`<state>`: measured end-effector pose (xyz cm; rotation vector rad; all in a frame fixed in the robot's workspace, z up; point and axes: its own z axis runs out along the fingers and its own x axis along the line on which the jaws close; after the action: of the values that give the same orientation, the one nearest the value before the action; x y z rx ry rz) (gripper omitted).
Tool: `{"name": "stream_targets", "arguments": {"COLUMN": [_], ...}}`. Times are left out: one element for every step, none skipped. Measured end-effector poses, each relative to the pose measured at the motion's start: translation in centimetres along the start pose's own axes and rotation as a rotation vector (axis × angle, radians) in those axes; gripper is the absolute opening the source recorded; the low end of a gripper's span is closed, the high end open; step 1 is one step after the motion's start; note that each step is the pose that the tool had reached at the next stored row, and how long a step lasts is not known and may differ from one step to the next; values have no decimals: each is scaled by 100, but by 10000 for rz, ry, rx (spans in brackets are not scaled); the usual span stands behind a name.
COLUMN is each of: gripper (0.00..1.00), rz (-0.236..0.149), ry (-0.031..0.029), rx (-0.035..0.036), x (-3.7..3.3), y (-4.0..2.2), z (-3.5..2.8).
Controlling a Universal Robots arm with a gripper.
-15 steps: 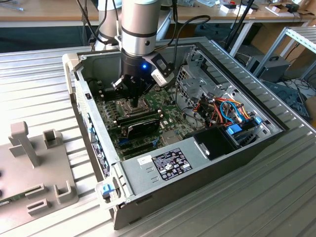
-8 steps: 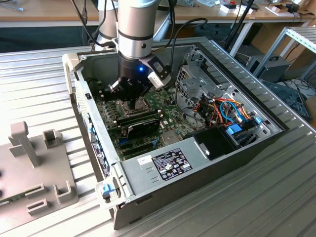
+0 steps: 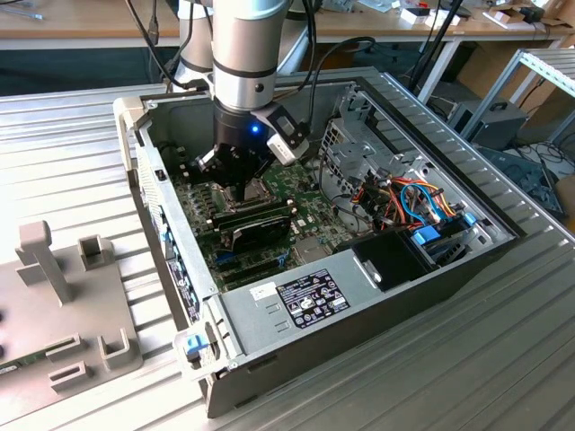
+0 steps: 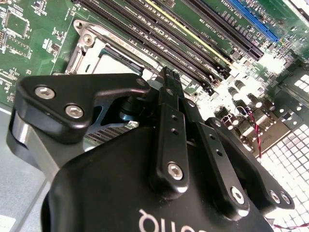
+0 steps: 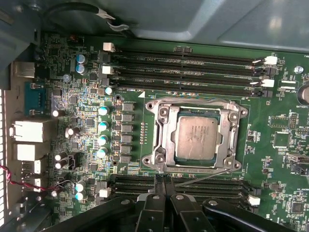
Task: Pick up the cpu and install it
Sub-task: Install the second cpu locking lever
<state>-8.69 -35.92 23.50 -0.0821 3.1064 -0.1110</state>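
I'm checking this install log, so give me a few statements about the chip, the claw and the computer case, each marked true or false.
1. The chip lies inside the metal socket frame on the green board. True.
2. The claw is clamped on the chip. False: its fingers are together beside the frame, holding nothing.
3. The computer case has its side open. True.
4. The chip lies on the metal table outside the case. False: it sits in the socket.

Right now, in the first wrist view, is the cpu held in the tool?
No. The cpu lies flat inside the socket frame on the motherboard, apart from the shut tool.
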Motion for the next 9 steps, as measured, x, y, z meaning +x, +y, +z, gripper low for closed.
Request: {"name": "stream_targets", "arguments": {"gripper": [11,11,11,11,11,11,11,11,11], "rz": [1,0,0,1,0,0,0,0,0], "ry": [0,0,0,-3,-2,-1,-1,0,1], "rx": [-1,0,-1,-4,-3,0,0,1,1], "x": [0,0,0,0,0,1,1,1,1], "y": [0,0,0,1,2,2,2,2,2], "z": [2,2,2,8,15,21,27,27,27]}}
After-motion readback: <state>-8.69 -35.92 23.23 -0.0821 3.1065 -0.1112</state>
